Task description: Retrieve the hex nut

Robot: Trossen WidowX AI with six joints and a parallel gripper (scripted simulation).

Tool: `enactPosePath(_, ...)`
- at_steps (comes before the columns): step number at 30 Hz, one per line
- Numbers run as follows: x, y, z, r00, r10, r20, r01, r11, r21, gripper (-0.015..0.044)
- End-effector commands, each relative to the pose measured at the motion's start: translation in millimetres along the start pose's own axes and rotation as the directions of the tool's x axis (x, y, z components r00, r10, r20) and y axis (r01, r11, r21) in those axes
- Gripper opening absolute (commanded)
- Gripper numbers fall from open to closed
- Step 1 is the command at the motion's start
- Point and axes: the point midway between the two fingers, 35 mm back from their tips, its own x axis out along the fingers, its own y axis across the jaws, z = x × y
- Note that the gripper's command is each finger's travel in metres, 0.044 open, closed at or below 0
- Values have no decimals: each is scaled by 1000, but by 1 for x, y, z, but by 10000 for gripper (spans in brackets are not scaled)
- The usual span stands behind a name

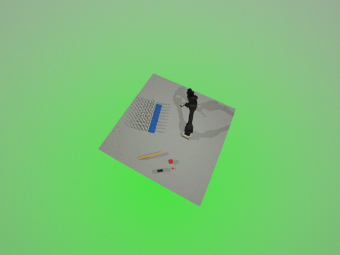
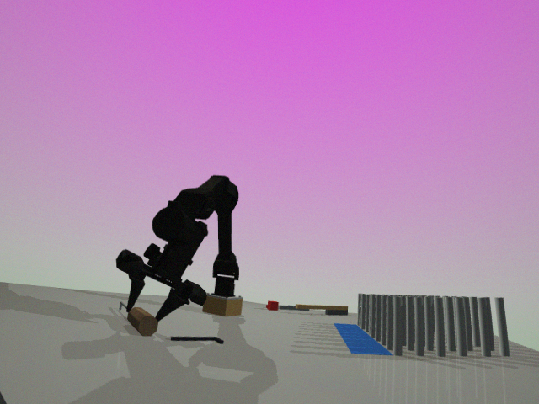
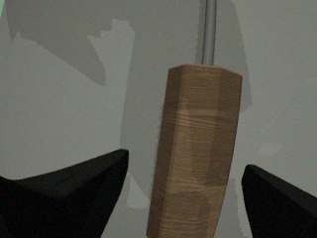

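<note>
My gripper [image 2: 143, 316] [image 3: 187, 167] is open, with its fingertips low on either side of the wooden handle [image 2: 142, 321] [image 3: 195, 134] of a tool; gaps show between handle and fingers in the wrist view. The tool's thin grey rod [image 3: 209, 35] [image 1: 201, 112] runs out from the handle. A small black bent tool [image 2: 194, 338] [image 1: 182, 105] lies on the table beside it. The standing metal spacers [image 1: 141, 113] [image 2: 440, 326] form a dense field. The blue taped strip [image 1: 155, 118] [image 2: 363, 339] lies in front of them. I cannot make out the nut.
Across the table [image 1: 175, 186] from the gripper lie a long tan bar [image 1: 150, 155] [image 2: 319, 307], a red cube [image 1: 170, 161] [image 2: 273, 305], a small red piece [image 1: 172, 168] and a dark block [image 1: 160, 170] on a grey patch. The arm's base [image 2: 222, 305] stands between them and the gripper.
</note>
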Motion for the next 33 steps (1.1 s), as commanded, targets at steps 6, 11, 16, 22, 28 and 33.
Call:
enactPosePath(6,10,-4,-1,1000,1,5,-1,1000,5,228)
enactPosePath(11,10,-4,-1,1000,1,5,-1,1000,5,175)
enactPosePath(16,10,-3,-1,1000,1,5,-1,1000,5,122)
enactPosePath(22,-18,10,1,1000,1,4,-1,1000,4,0)
enactPosePath(28,-51,22,7,1000,1,3,-1,1000,3,0)
enactPosePath(33,-79,31,15,1000,0,3,0,1000,2,0)
